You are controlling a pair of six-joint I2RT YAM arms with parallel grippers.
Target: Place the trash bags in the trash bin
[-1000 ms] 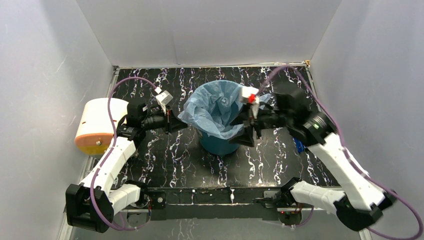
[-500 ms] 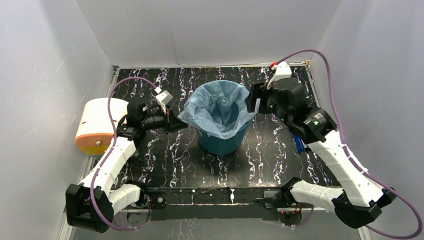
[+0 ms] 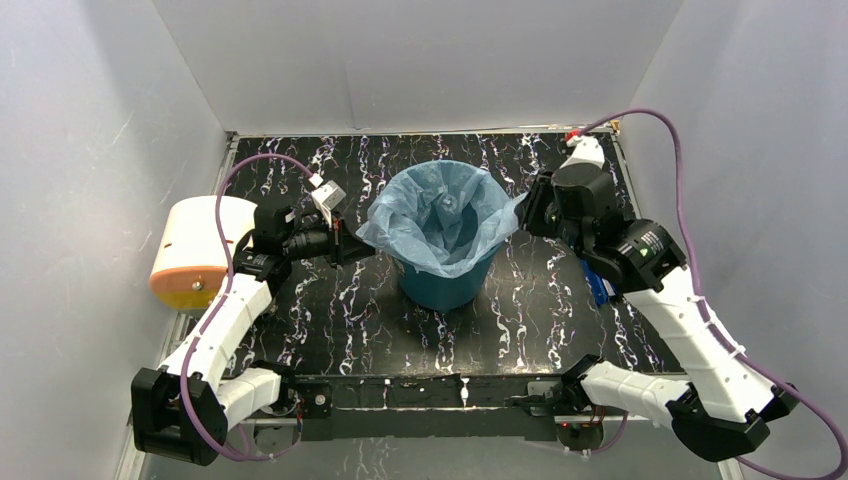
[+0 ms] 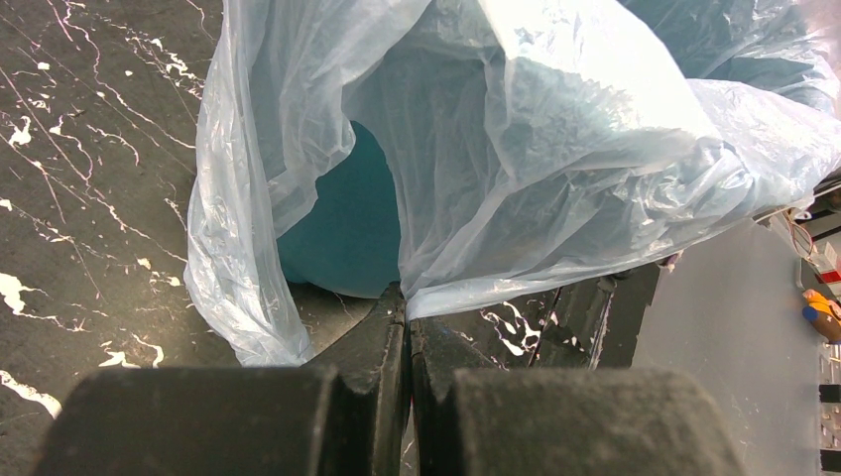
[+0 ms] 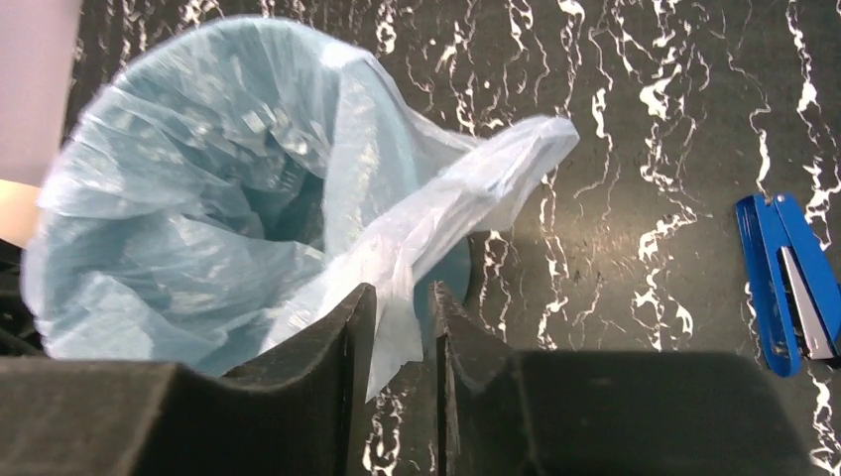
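Note:
The teal trash bin [image 3: 440,285] stands in the middle of the table, and the light-blue trash bag [image 3: 440,215] lines it, draped over its rim. My left gripper [image 3: 355,248] is shut on the bag's left edge; in the left wrist view the jaws [image 4: 407,302] pinch the plastic [image 4: 555,149] in front of the teal wall [image 4: 337,218]. My right gripper [image 3: 525,210] is just right of the bin. In the right wrist view its jaws [image 5: 402,297] stand slightly apart, and a loose flap of the bag [image 5: 466,198] hangs between them, beside the bin [image 5: 454,260].
A cream cylinder with an orange end [image 3: 195,250] lies at the left wall beside the left arm. A blue stapler [image 3: 597,290] lies on the black marbled table under the right arm; it also shows in the right wrist view [image 5: 788,278]. White walls enclose the table.
My right gripper has swung from over the bin's front right rim to the right and back, now beside the bag's right flap. The left arm has not moved.

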